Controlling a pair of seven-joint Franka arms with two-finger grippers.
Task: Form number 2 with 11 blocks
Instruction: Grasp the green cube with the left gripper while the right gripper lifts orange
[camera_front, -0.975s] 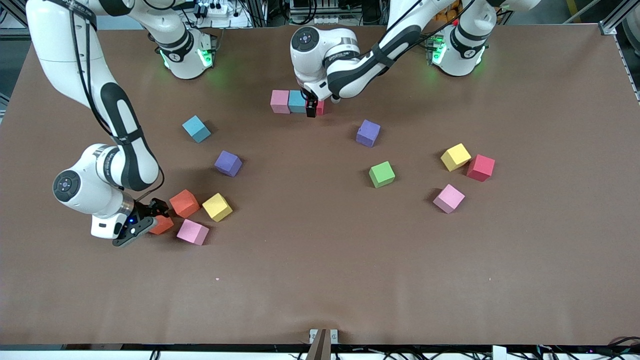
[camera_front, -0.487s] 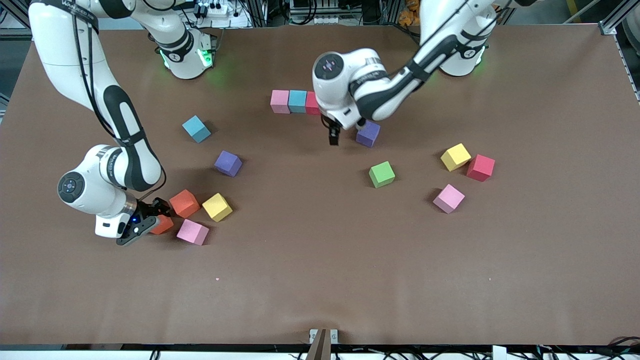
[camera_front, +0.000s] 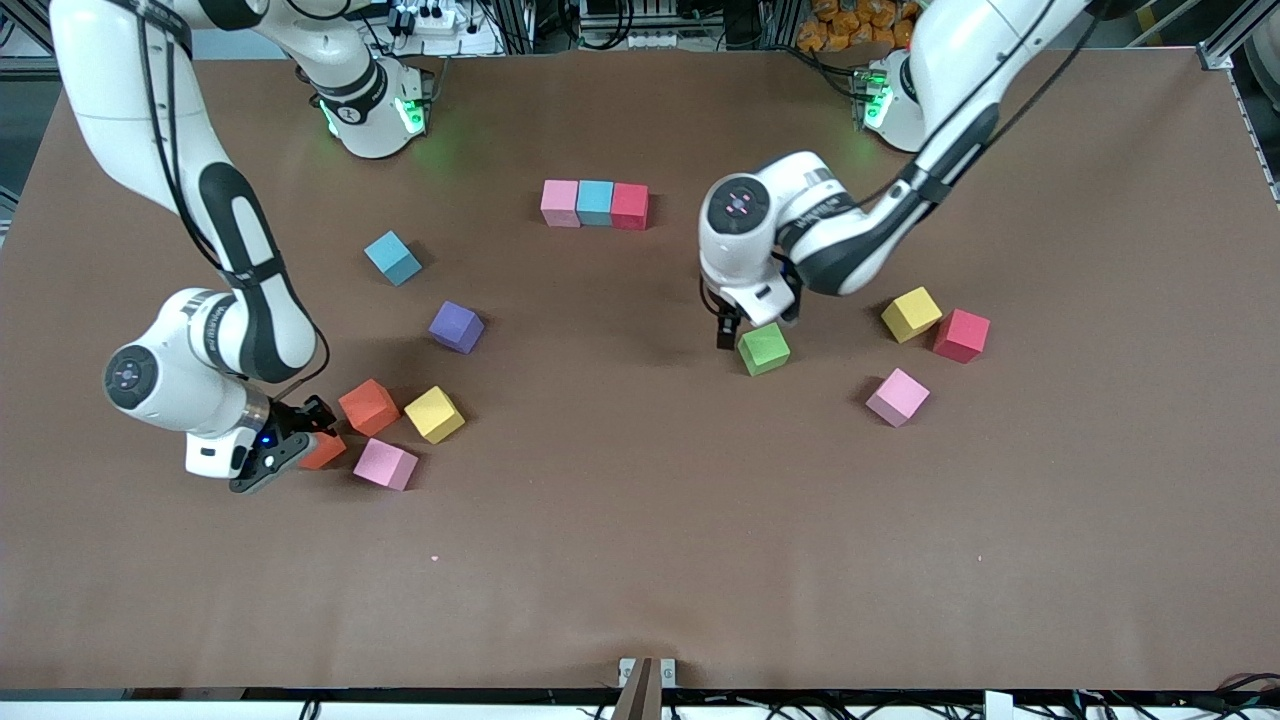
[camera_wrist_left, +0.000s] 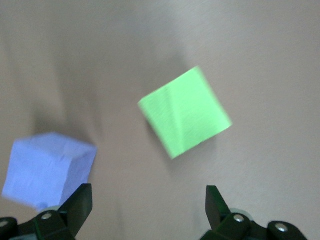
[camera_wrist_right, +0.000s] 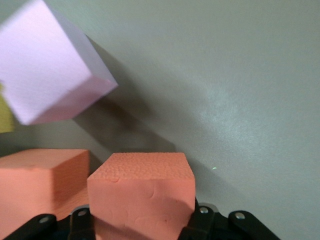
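Note:
A row of three touching blocks, pink (camera_front: 560, 203), blue (camera_front: 595, 202) and red (camera_front: 630, 206), lies near the arms' bases. My left gripper (camera_front: 733, 332) (camera_wrist_left: 147, 210) is open and empty, low over the table beside the green block (camera_front: 764, 348) (camera_wrist_left: 185, 112). A purple block (camera_wrist_left: 47, 170) lies close to one finger and is hidden under the left arm in the front view. My right gripper (camera_front: 300, 442) (camera_wrist_right: 140, 212) is shut on an orange block (camera_front: 323, 451) (camera_wrist_right: 142, 192), low at the table. Beside it lie another orange block (camera_front: 368, 406) (camera_wrist_right: 40, 180) and a pink block (camera_front: 385, 464) (camera_wrist_right: 47, 65).
Loose blocks near the right arm's end: yellow (camera_front: 434, 414), purple (camera_front: 456, 326), blue (camera_front: 392, 257). Toward the left arm's end: yellow (camera_front: 911, 313), red (camera_front: 961, 334), pink (camera_front: 897, 396). The brown table (camera_front: 640, 560) stretches bare toward the front camera.
My left gripper has left the red block at the end of the row and moved toward the front camera, past the purple block to beside the green block. My right gripper has barely moved.

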